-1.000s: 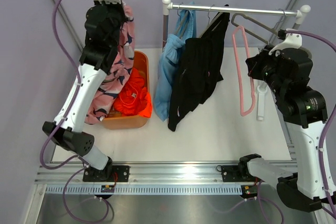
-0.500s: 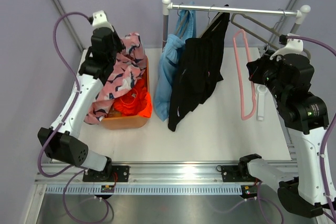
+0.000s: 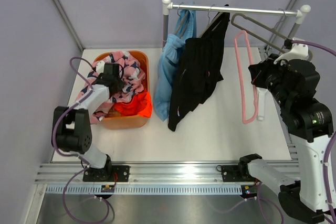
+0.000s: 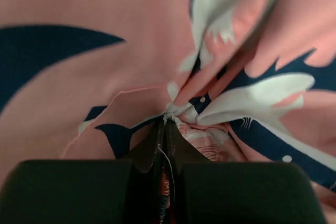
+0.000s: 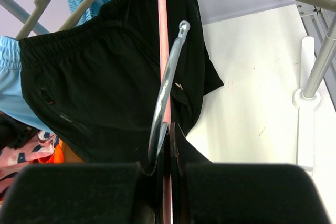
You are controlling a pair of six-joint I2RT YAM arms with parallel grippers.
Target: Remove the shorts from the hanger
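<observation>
The left tool (image 4: 167, 123) is pinched shut on a fold of the pink patterned shorts (image 4: 79, 103), with pink, navy and white cloth filling its wrist view. From above, this tool (image 3: 111, 73) sits low over the orange basket (image 3: 125, 123) at the left of the tabletop (image 3: 220, 129). The pink patterned shorts (image 3: 127, 82) lie heaped in the basket and spill over its left rim. The orange shorts (image 3: 134, 104) are bunched underneath them at the basket's near right side.

The right tool (image 5: 169, 129) is clamped shut on the thin bar of a pink hanger (image 5: 162, 35). The hanger's metal hook (image 5: 167, 77) curves up just beside that bar. From above, the right tool (image 3: 257, 75) holds the bare pink hanger (image 3: 237, 59) upright at the right side of the tabletop.

Between the two arms, a rail (image 3: 252, 10) runs across the back. The black shorts (image 3: 197, 72) hang from it on a hanger. The light blue shorts (image 3: 168, 69) hang just to their left, touching them.
</observation>
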